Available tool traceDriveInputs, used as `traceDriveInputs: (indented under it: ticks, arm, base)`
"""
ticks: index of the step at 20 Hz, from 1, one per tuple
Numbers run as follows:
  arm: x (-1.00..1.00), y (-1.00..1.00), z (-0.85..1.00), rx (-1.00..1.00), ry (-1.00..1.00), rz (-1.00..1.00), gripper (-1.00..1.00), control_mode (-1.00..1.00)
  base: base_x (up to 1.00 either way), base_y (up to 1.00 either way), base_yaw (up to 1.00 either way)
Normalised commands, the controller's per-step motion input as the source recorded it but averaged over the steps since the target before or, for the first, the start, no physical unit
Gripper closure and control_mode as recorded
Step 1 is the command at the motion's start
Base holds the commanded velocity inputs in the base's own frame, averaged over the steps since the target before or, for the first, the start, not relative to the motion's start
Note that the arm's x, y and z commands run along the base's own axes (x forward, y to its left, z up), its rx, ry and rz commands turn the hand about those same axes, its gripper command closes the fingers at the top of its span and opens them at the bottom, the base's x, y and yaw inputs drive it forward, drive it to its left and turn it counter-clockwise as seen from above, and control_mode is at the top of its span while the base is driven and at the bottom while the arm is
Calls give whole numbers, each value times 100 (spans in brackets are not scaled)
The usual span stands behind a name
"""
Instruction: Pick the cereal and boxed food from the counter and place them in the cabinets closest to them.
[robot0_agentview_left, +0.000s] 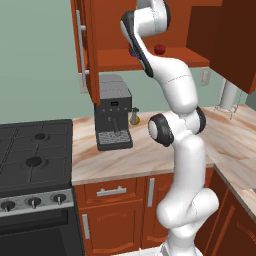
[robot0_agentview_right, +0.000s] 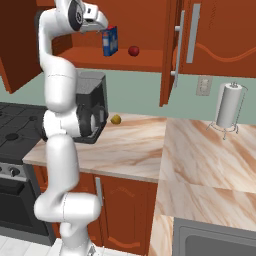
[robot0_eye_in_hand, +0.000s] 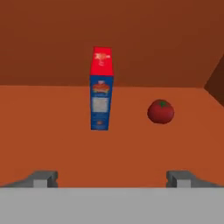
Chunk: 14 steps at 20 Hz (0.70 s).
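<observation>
Standing wide apart at the bottom of the hand view, the two fingertips of the gripper (robot0_eye_in_hand: 112, 178) hold nothing; bare shelf shows between them. Above them in that view, left of centre, the blue box (robot0_eye_in_hand: 101, 95) with a red top stands upright on the cabinet shelf (robot0_eye_in_hand: 52, 131), well clear of both fingertips. Right of centre, near the box but apart from it, sits a red tomato (robot0_eye_in_hand: 160, 111) with a small green stalk.

In the right base view the gripper (robot0_agentview_right: 101, 25) sits at the upper left of the frame, just beside the box (robot0_agentview_right: 110, 41), which stands on the shelf of the open wall cabinet (robot0_agentview_right: 150, 30); the tomato (robot0_agentview_right: 133, 51) lies a little further right on the same shelf. The cabinet door (robot0_agentview_right: 172, 55) hangs open at the upper centre, edge-on with its long silver bar handle.

In the left base view the arm (robot0_agentview_left: 175, 90) climbs from the lower right to the shelf at the top, covering most of the box (a sliver of blue peeks out beside the wrist). The tomato (robot0_agentview_left: 159, 49) shows to the right of it. Below, on the marbled counter (robot0_agentview_left: 125, 155), a dark coffee machine (robot0_agentview_left: 113, 117) stands left of centre, with a small yellowish item (robot0_agentview_left: 134, 116) just beside it.
</observation>
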Motion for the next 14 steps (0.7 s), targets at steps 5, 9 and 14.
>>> traceDriveInputs:
  ticks: [5,9,14]
  arm:
    - [-100,-6,-98,-8,2,9,-100,-100]
    - [-100,-8,-100,-6,1,8,-100,-100]
    - [-100,-19,-98,0,0,1,-100,-100]
  base:
    - [0,0,0]
    - [0,0,0]
    - [0,0,0]
